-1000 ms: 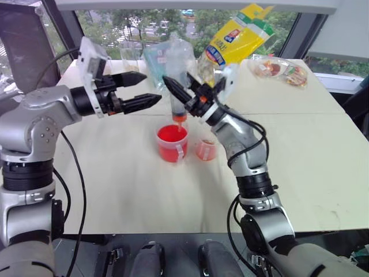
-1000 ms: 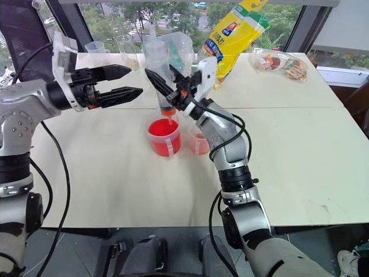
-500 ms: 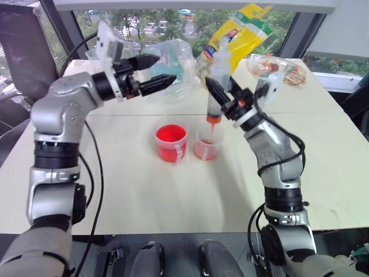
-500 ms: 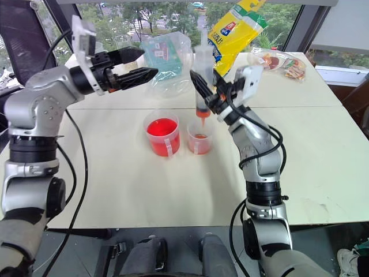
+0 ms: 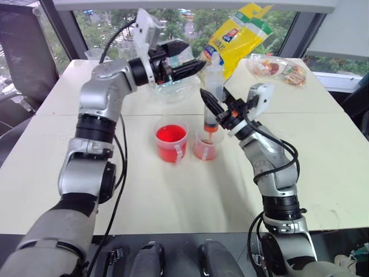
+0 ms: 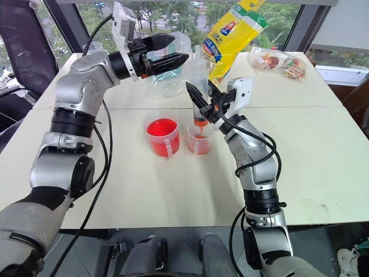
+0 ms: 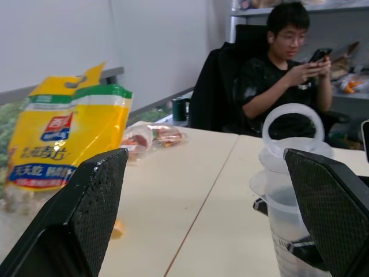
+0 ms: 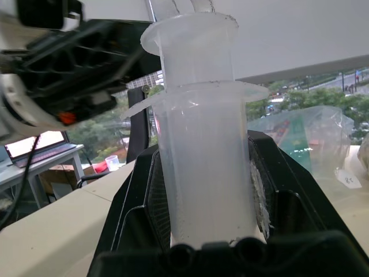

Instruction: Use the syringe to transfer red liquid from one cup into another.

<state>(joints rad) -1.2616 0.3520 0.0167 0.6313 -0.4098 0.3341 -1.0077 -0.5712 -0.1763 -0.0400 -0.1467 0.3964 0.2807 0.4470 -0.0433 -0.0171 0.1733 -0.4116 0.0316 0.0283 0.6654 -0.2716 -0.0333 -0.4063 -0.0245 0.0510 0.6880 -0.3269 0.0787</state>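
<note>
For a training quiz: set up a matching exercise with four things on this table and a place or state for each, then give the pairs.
Things
1. syringe
2. wider cup
3. narrower cup
4. left end effector

Places or states
A. open, raised beside the plunger top
B. bright red liquid, nothing above it
C. upright in the shut right end effector
D. pale pinkish-red liquid, directly under the orange tip

Pairs: 1-C, 2-B, 3-D, 4-A

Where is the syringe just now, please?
In the eye views the syringe stands upright in the right pincer, its orange tip over the paler cup, right of the bright red cup.
</note>
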